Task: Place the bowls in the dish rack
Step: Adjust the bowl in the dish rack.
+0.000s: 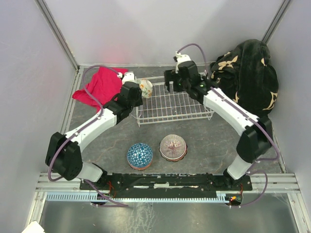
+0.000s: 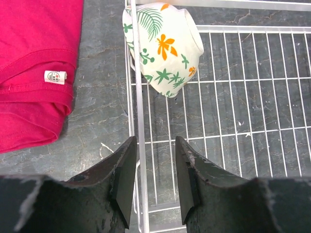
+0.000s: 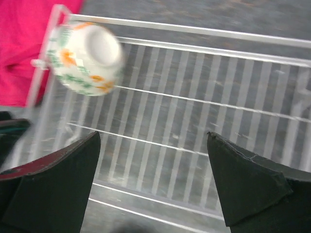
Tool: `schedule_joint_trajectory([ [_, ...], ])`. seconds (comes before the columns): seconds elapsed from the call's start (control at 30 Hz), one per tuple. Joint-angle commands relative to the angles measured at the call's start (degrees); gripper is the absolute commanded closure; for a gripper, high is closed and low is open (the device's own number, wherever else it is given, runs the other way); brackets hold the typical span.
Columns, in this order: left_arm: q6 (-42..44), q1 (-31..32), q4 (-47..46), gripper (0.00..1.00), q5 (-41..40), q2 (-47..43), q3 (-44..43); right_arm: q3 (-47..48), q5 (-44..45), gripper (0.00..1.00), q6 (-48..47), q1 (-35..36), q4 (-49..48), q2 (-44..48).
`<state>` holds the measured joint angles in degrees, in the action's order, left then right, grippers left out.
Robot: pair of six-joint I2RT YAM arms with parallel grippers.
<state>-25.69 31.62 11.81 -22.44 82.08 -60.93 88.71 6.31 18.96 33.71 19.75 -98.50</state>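
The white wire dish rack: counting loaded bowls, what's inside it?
One white floral bowl, tipped on its side in the far left corner of the white wire rack. The right arm covers the far right corner.

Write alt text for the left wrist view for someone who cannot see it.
A floral white bowl lies tipped on its side in a corner of the wire dish rack, against its side rail. The left end effector hangs above that rail, open and empty. A red cloth lies on the grey table beside the rack.
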Motion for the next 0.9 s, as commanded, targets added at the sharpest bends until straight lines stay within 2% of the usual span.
schedule_joint_trajectory([
  [0.0, -1.32, 0.21, 0.39, 0.54, -1.37, -2.94, -1.38, -4.06, 14.28, 0.02, -1.71, -1.83, 9.89, 10.28],
  [0.17, -1.55, 0.21, 0.58, 0.51, -1.49, -8.15, 0.31, -11.24, 21.12, 0.02, -2.61, -4.6, 14.33, 19.62],
  [0.3, -2.28, 0.89, 0.48, 0.51, -0.6, -10.94, 2.15, -17.1, 21.32, 0.02, -1.67, -9.32, 14.19, 23.01],
  [0.5, -0.9, 9.74, 2.03, 0.5, -8.42, -8.81, 2.78, -18.65, 21.43, 0.05, 0.22, -15.14, 15.75, 21.85],
  [0.73, -0.68, 10.3, 0.35, 0.49, -10.26, -13.87, 6.71, -21.57, 12.0, 0.06, 1.17, -19.26, 13.0, 20.77],
  [0.87, -0.17, 10.31, -1.08, 0.47, -13.11, -15.42, 8.85, -23.03, 9.41, 0.07, 2.08, -20.44, 11.67, 18.15],
])
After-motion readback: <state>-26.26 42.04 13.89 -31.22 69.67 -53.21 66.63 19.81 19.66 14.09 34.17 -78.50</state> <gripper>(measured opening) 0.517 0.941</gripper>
